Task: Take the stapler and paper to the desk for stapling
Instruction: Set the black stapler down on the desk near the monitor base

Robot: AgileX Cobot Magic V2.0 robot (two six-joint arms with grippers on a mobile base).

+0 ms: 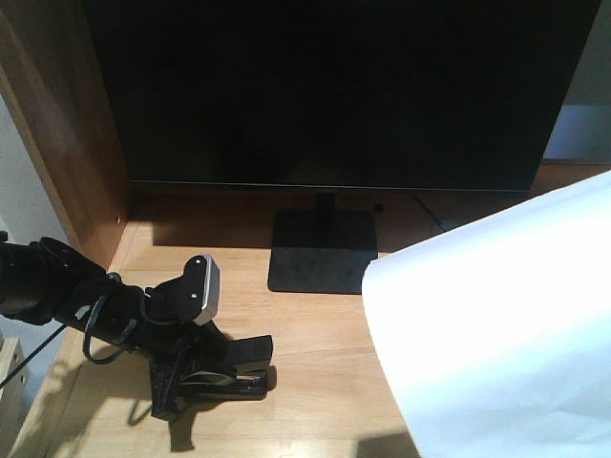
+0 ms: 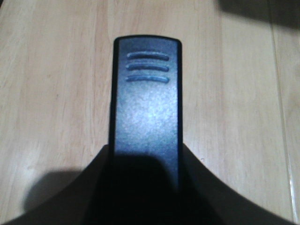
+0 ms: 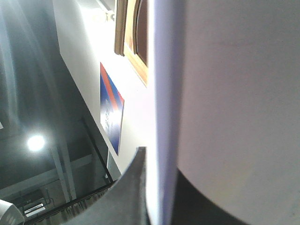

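A: Where is the stapler (image 1: 229,367) found?

B: It is seen low at the left of the desk (image 1: 325,353), with its base apparently set on the wood. It is clamped by the left gripper (image 1: 191,377). In the left wrist view the dark fingers (image 2: 91,192) are closed against both sides of its rear end.

A: And the paper (image 1: 496,334)?

B: It is held up off the desk at the right, tilted, below the monitor (image 1: 334,86) and to the right of the monitor's foot (image 1: 320,253). In the right wrist view its edge is pinched in the right gripper (image 3: 164,197), as far as can be made out.

A: How much is judged done?

B: Both things are judged to have been brought to the desk. The sheet is not yet laid flat, and no corner has been fed into the stapler. The stapling itself is left to do.
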